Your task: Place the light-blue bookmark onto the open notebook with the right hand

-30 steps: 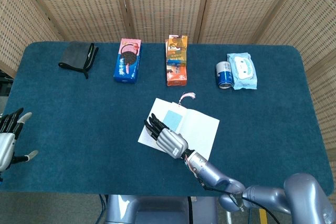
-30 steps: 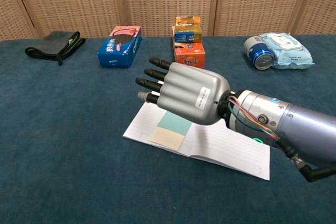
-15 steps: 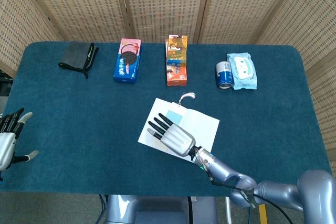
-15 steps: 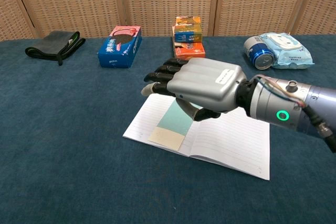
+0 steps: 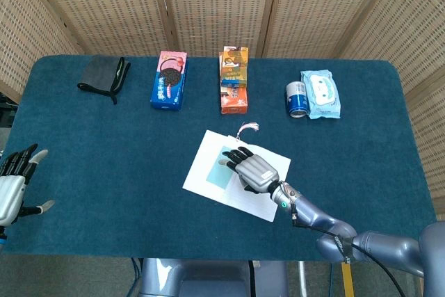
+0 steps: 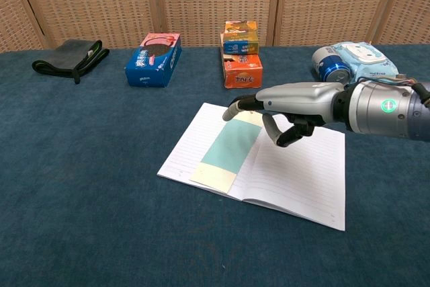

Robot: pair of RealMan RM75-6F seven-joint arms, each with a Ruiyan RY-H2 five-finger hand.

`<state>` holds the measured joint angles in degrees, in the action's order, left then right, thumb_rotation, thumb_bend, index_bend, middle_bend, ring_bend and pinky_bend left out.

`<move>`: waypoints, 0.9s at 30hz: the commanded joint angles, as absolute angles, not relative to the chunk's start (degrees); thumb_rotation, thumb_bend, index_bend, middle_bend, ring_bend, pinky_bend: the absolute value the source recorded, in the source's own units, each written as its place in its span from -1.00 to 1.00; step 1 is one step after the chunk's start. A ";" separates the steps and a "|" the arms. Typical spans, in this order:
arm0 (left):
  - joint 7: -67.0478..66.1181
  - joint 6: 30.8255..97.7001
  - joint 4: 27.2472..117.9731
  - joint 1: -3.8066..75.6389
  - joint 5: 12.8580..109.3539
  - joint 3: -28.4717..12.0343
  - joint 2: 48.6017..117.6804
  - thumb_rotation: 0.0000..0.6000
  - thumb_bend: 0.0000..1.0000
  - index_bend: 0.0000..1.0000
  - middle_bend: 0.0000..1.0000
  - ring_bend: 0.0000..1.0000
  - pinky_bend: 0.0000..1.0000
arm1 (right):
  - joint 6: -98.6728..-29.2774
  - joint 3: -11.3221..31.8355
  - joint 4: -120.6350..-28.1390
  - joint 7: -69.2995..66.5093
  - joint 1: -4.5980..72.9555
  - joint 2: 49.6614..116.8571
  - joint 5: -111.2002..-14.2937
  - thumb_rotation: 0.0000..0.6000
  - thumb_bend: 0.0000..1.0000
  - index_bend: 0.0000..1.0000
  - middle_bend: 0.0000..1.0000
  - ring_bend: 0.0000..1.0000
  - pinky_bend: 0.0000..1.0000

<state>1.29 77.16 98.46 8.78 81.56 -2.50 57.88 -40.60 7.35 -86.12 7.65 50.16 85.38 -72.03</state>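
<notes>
Swung right and rolled palm-down over the notebook (image 6: 282, 173): right hand (image 6: 292, 109), fingers apart, empty. Uncovered now, bookmark (image 6: 232, 146) flat on the left page; seemingly placed, contact unclear.

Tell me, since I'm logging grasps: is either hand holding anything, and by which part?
Nothing is held. The right hand hovers with loosely extended fingers over the open notebook, where the light-blue bookmark lies flat. The left hand is empty, fingers spread.

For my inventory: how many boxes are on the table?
3: a blue box at back left-centre, and two orange boxes stacked at back centre, upper on lower. None seems hidden.
</notes>
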 commanded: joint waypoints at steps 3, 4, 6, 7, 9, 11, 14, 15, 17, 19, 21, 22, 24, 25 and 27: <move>2.18 76.87 98.25 8.81 81.08 -2.62 57.65 1.00 -1.00 -1.00 -1.00 -1.00 -1.00 | -41.61 6.82 -84.13 11.84 51.03 87.77 -71.36 1.00 1.00 -0.75 -0.94 -1.00 -0.94; 2.37 76.91 98.19 8.81 81.07 -2.64 57.63 1.00 -1.00 -1.00 -1.00 -1.00 -1.00 | -41.85 6.75 -83.69 12.70 51.11 88.26 -71.03 1.00 1.00 -0.75 -0.94 -1.00 -0.95; 2.54 77.00 98.14 8.79 81.11 -2.67 57.62 1.00 -1.00 -1.00 -1.00 -1.00 -1.00 | -41.91 6.76 -83.43 13.36 51.20 88.68 -70.50 1.00 1.00 -0.75 -0.94 -1.00 -0.95; 2.59 77.04 98.14 8.78 81.15 -2.67 57.63 1.00 -1.00 -1.00 -1.00 -1.00 -1.00 | -41.93 6.78 -83.32 13.67 51.26 88.90 -70.22 1.00 1.00 -0.75 -0.94 -1.00 -0.95; 2.62 76.98 98.10 8.82 81.19 -2.65 57.65 1.00 -1.00 -1.00 -1.00 -1.00 -1.00 | -41.97 6.82 -83.07 14.64 51.45 89.63 -69.37 1.00 1.00 -0.75 -0.94 -1.00 -0.95; 2.48 76.74 98.08 8.94 81.13 -2.61 57.68 1.00 -1.00 -1.00 -1.00 -1.00 -1.00 | -41.42 6.90 -83.39 15.77 51.96 90.54 -68.09 1.00 1.00 -0.75 -0.93 -1.00 -0.95; 2.54 76.50 98.13 9.03 80.95 -2.61 57.63 1.00 -1.00 -1.00 -1.00 -1.00 -1.00 | -41.18 6.84 -83.81 17.89 52.60 91.35 -66.66 1.00 1.00 -0.75 -0.93 -1.00 -0.95; 2.55 76.48 98.12 9.05 80.90 -2.64 57.62 1.00 -1.00 -1.00 -1.00 -1.00 -1.00 | -41.12 6.81 -83.99 18.66 52.83 91.61 -66.11 1.00 1.00 -0.75 -0.93 -1.00 -0.94; 2.75 76.50 98.16 9.05 80.92 -2.64 57.53 1.00 -1.00 -1.00 -1.00 -1.00 -1.00 | -40.72 6.62 -84.17 20.52 53.47 92.25 -64.70 1.00 1.00 -0.75 -0.93 -1.00 -0.94; 3.00 76.59 98.17 9.00 81.02 -2.61 57.42 1.00 -1.00 -1.00 -1.00 -1.00 -1.00 | -40.48 6.41 -84.17 21.99 53.88 92.66 -62.93 1.00 1.00 -0.75 -0.93 -1.00 -0.94; 3.17 76.69 98.16 8.95 81.12 -2.57 57.35 1.00 -1.00 -1.00 -1.00 -1.00 -1.00 | -40.35 6.19 -84.16 22.88 54.10 92.78 -61.82 1.00 1.00 -0.75 -0.93 -1.00 -0.95; 3.39 76.91 98.12 8.85 81.25 -2.56 57.30 1.00 -1.00 -1.00 -1.00 -1.00 -1.00 | -40.08 5.79 -84.11 23.50 54.22 92.86 -60.97 1.00 1.00 -0.75 -0.93 -1.00 -0.95; 3.64 77.07 98.02 8.77 81.36 -2.53 57.28 1.00 -1.00 -1.00 -1.00 -1.00 -1.00 | -40.05 5.24 -84.21 24.20 54.28 92.90 -60.32 1.00 1.00 -0.75 -0.92 -1.00 -0.95; 3.78 77.08 97.98 8.75 81.44 -2.48 57.26 1.00 -1.00 -1.00 -1.00 -1.00 -1.00 | -40.09 4.86 -84.30 24.62 54.30 92.87 -60.06 1.00 1.00 -0.75 -0.92 -1.00 -0.95; 3.93 77.09 97.98 8.75 81.59 -2.44 57.21 1.00 -1.00 -1.00 -1.00 -1.00 -1.00 | -39.99 4.35 -84.50 25.10 54.34 92.70 -59.62 1.00 1.00 -0.75 -0.90 -1.00 -0.95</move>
